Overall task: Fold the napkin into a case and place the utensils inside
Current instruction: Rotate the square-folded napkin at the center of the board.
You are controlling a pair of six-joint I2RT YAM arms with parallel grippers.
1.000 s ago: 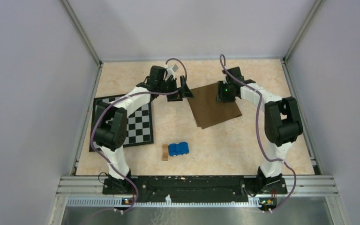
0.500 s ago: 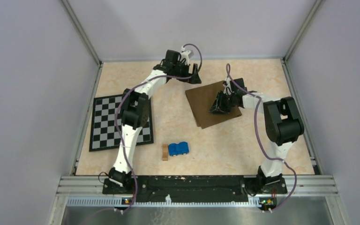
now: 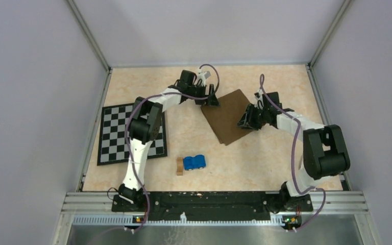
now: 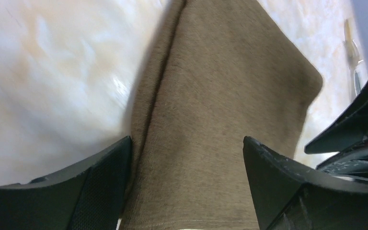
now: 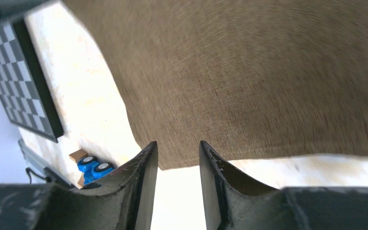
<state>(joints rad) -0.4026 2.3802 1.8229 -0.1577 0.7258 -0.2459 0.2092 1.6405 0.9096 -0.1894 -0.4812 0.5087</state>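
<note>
Napkin (image 3: 227, 120) folded flat. Left gripper (image 3: 212, 99) over its far-left corner, jaws wide, unclamped. Right gripper (image 3: 244, 123) at its right edge, narrowly parted, empty.

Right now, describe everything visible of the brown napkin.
The napkin is plain dark brown woven cloth, folded into a rough rectangle with layered edges along one side. It lies flat on the table, turned diagonally. The left gripper straddles its far left edge with wide-open fingers. The right gripper sits at its right edge, jaws slightly apart, showing no grip.
</note>
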